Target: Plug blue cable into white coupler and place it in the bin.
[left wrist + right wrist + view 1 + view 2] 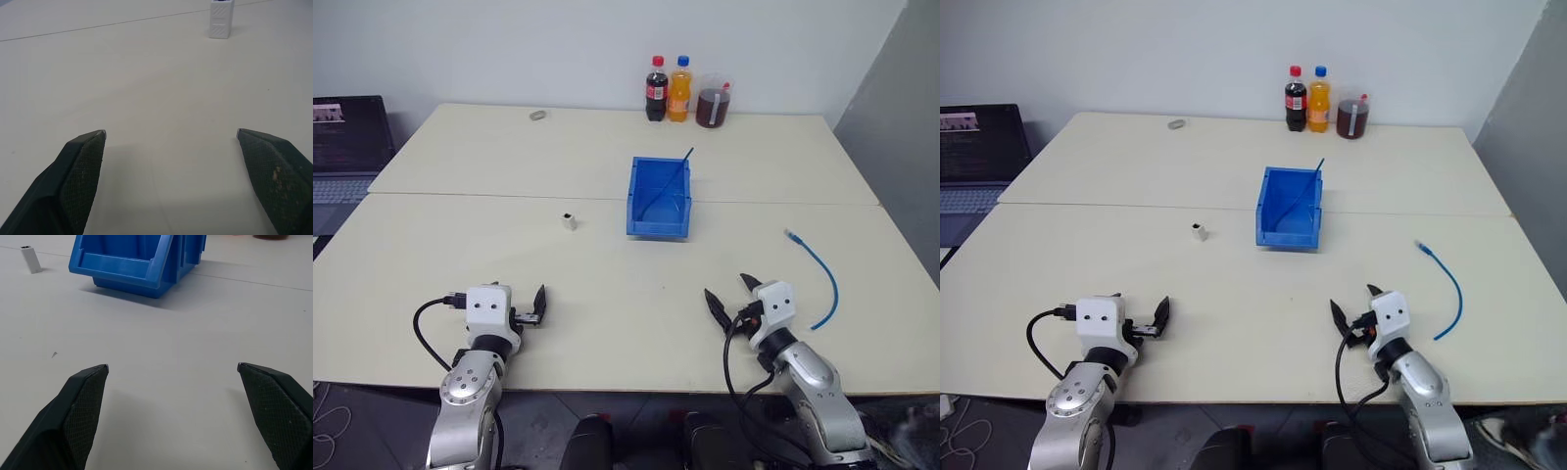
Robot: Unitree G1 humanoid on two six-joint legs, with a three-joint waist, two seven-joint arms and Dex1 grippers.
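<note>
On the cream table (607,294) the bright blue bin (660,199) sits near the middle, its lower lip facing the robot, with a thin dark strand (679,166) leaning over its far wall. Left of the bin, apart from it, the white coupler (569,221) stands upright. Well to the right, the blue cable (819,271) lies in a loose curve, its plug end towards the far side. Near the front edge, the left gripper (534,309) and right gripper (731,297) hover low with fingers spread wide, both empty. Against the back wall stand a cola bottle (656,89), an orange soda bottle (679,89) and a jug of dark liquid (713,102).
</note>
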